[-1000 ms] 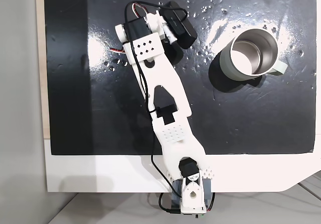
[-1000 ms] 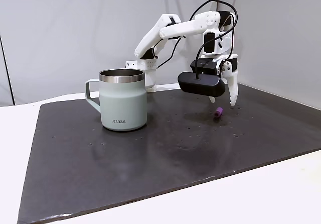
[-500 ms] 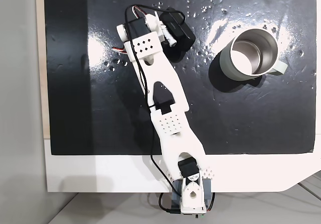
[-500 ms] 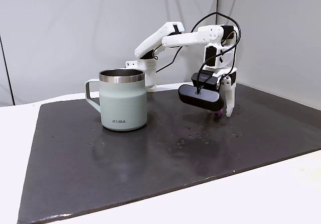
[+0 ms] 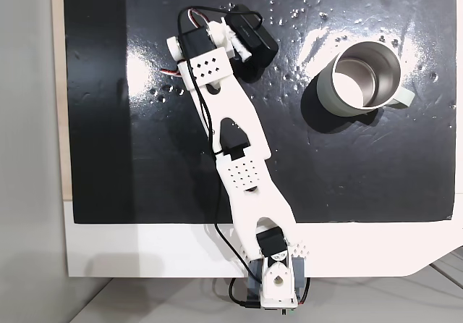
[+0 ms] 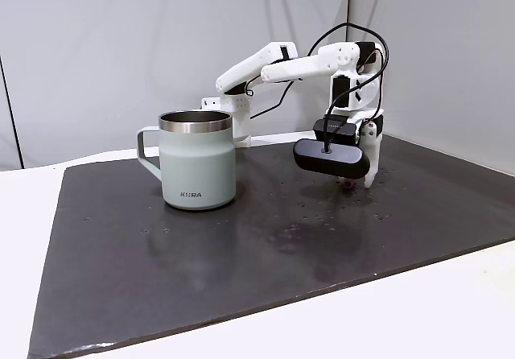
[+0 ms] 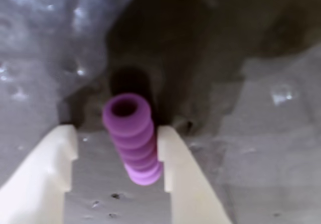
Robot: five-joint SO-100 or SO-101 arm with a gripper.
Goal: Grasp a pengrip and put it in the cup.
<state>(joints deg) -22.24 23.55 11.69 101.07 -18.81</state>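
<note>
Gripper (image 7: 116, 163) fingers apart, straddling the pengrip (image 7: 131, 136) on the mat (image 6: 241, 246), positioned to clamp; cup (image 6: 197, 159) well apart.

table: white top (image 5: 145, 250), carrying a dark mat and the arm's base (image 5: 273, 283) at its near edge in the top-down fixed view
mat: black, glossy sheet (image 6: 201, 246) covering most of the table, speckled with small pale flecks
cup: pale grey-green mug (image 6: 197, 166) standing upright on the mat, right side in the top-down fixed view (image 5: 359, 77), handle pointing right there
pengrip: small purple ribbed tube (image 7: 133, 138) lying on the mat, well apart from the cup
</note>
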